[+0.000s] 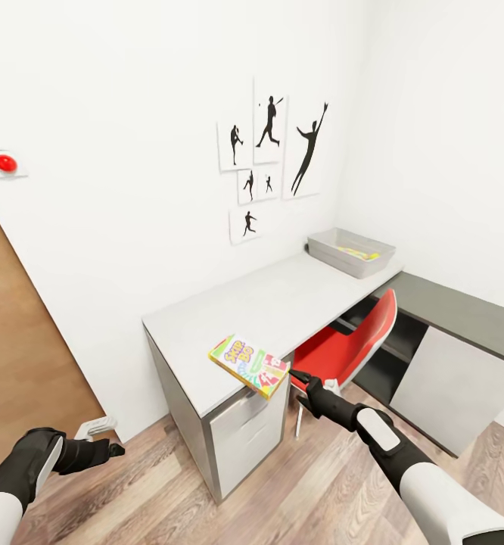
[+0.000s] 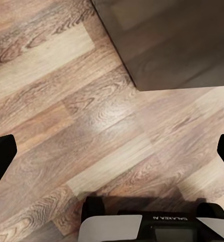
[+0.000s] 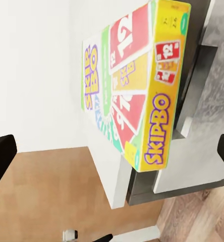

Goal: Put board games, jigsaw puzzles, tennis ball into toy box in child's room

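Wood floor lies under the left gripper (image 1: 114,450), low with fingers spread and holding nothing. The right gripper (image 1: 294,375) is open near a board game (image 1: 250,365) at the grey surface (image 1: 267,303) corner. Next it must grasp it and carry it to the toy box (image 1: 351,251) far along.

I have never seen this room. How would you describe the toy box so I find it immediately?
Start at the long pale grey table along the wall with the black silhouette pictures. Follow its top to the far end, in the corner. The toy box is the shallow grey tray there with flared sides, something yellow inside, unlike the bright flat Skip-Bo box at the near edge.
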